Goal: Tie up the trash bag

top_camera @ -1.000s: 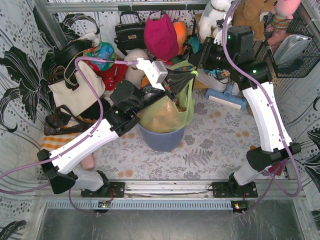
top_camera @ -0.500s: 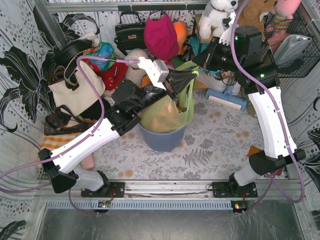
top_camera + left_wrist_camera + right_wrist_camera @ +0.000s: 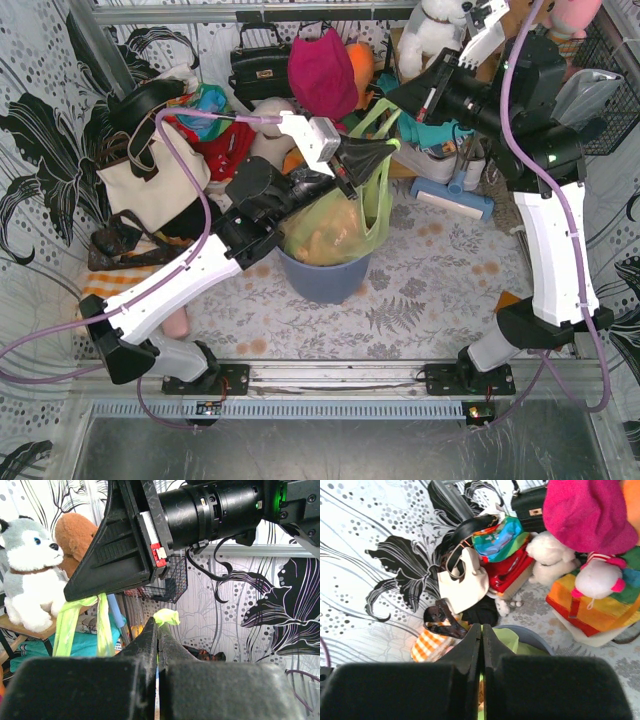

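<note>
Count: one trash bag point(image 3: 335, 228), one bin point(image 3: 325, 278), two tools, one on each arm.
White tote point(image 3: 150, 182): lying well to the left of the bin, among piled bags.
Left tool point(image 3: 387, 150): hovering high above the bin, clenched, pinching a twisted green end of the bag; the left wrist view is showing that end poking out above the closed fingertips point(image 3: 150, 637).
Trash bag: sitting inside the bin, tan paper showing through, its top pulled up and back from the bin.
Bin: standing on the floral bench point(image 3: 430, 290), between the two arms.
Right tool point(image 3: 393, 98): hanging above and behind the bin, clenched, gripping two green bag strips that are dangling from its tip.
Clutter: one black handbag point(image 3: 260, 65) and one magenta cushion point(image 3: 322, 70) crowding the wall behind the bin; one blue-and-white object point(image 3: 450, 195) lying right of the bin.
Edges: the metal rail point(image 3: 330, 375) is running along in front of the bin.
Room: bench surface is showing in front of and right of the bin.
</note>
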{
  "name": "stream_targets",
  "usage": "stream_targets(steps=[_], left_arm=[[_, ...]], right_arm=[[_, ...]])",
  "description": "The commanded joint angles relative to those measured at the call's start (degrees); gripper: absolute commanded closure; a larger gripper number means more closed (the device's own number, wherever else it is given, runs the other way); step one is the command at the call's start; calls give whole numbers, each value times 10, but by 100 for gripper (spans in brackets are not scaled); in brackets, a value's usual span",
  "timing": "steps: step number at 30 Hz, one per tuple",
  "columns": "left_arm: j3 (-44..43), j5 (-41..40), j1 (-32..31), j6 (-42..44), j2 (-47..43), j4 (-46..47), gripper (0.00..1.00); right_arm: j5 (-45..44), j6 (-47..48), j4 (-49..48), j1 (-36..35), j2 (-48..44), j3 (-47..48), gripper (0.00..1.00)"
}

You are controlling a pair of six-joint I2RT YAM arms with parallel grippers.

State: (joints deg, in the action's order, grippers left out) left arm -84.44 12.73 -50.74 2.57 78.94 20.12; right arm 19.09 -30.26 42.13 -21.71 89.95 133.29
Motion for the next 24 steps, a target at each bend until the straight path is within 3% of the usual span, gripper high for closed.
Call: stream_targets(steps=[1, 11, 17, 24], left_arm=[[-26, 6, -2, 3, 7, 24, 100], [3, -46, -1, 16, -13, 49, 100], [24, -64, -1, 20, -27, 60, 100], [29, -65, -1, 20, -29, 62, 100]], right_arm=[[45, -28, -39, -6, 7, 9, 100], [-35, -46, -53, -28, -115, -147, 100], [-38, -84, -94, -30, -198, -266, 100], [-27, -90, -64, -30, -221, -286, 100]])
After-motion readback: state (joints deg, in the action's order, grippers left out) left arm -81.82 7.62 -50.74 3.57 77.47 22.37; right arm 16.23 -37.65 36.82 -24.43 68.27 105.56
